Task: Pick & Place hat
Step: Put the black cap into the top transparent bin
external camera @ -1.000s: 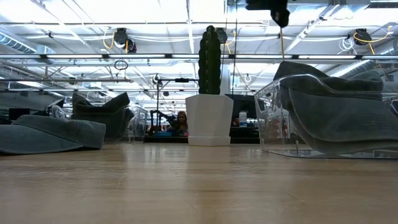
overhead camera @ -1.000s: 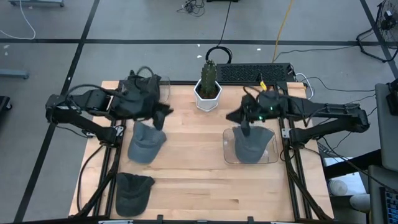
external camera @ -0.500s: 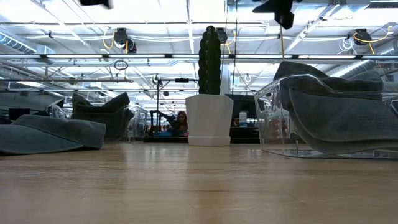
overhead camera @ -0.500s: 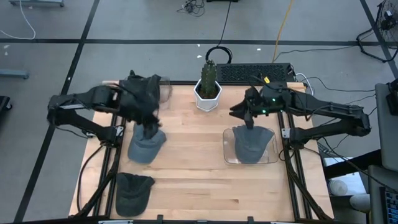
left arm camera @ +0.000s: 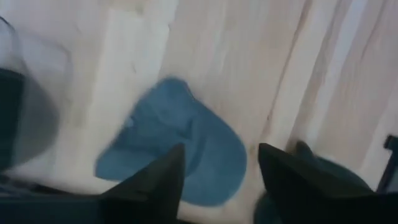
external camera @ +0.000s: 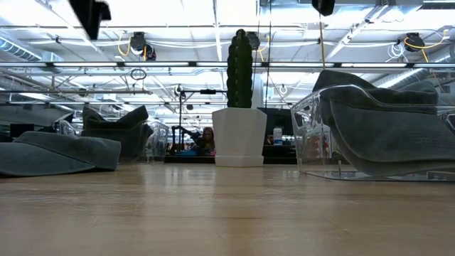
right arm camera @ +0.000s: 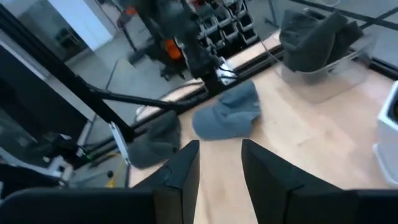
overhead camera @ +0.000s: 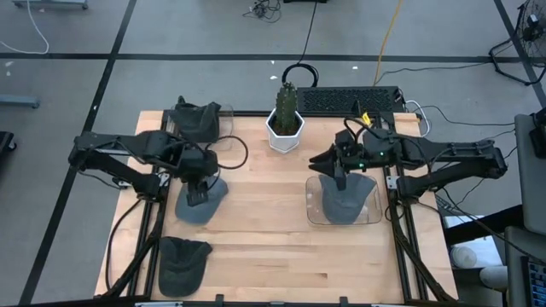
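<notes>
Hats of grey cloth lie in four places on the pale wooden table point(overhead camera: 264, 222). We see one grey cap point(overhead camera: 201, 201) flat on the boards on the left side, and the left gripper point(overhead camera: 197, 194) hovers directly above it with its two dark fingers point(left arm camera: 152, 180) spread apart and nothing between them; the left wrist view looks down past them onto that cap point(left arm camera: 180, 152). A second grey cap point(overhead camera: 182, 263) rests near the front left corner, well apart from the first. At the back left corner a clear plastic bin point(overhead camera: 223, 122) holds a dark grey hat point(overhead camera: 194, 120). On the right side a clear plastic tray point(overhead camera: 314, 205) holds another grey cap point(overhead camera: 346, 198), which the low view shows folded inside the tray's wall point(external camera: 313, 135). The right gripper point(overhead camera: 339, 175) hangs over the rear edge of that tray, its jaws standing apart and empty in the right wrist view point(right arm camera: 219, 162), raised above the cap. Between the two arms, at the back of the table, a green cactus in a white faceted pot point(overhead camera: 286, 124) stands upright.
</notes>
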Controlling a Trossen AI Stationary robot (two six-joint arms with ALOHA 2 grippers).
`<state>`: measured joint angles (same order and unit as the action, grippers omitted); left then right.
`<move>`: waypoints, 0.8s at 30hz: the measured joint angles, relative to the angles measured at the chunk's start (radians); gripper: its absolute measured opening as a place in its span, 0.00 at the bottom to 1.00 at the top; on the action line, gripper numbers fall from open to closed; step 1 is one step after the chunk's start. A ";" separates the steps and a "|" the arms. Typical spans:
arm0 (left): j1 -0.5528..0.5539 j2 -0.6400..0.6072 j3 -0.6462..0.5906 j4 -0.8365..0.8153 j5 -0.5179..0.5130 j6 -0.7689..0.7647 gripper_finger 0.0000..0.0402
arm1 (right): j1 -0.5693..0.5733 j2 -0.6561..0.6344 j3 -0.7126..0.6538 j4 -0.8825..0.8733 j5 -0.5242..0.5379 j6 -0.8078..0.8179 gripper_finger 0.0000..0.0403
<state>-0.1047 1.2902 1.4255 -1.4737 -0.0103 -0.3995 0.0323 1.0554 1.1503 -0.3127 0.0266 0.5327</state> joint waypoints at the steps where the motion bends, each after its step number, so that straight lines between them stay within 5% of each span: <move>1: 0.009 0.000 -0.027 0.000 0.024 -0.004 0.57 | 0.019 -0.001 0.000 0.002 0.024 0.026 0.27; 5: 0.041 -0.011 -0.136 0.009 0.156 -0.045 0.69 | 0.100 -0.003 0.000 0.064 0.092 0.073 0.27; 8: 0.042 -0.010 -0.208 0.018 0.162 0.000 0.72 | 0.156 -0.005 0.000 0.079 0.176 0.056 0.26; 24: 0.112 -0.010 -0.493 0.138 0.194 0.216 0.63 | 0.251 -0.003 0.000 0.076 0.314 0.052 0.24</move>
<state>0.0074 1.2800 0.9329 -1.3357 0.1837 -0.1838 0.2836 1.0519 1.1500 -0.2365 0.3402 0.5847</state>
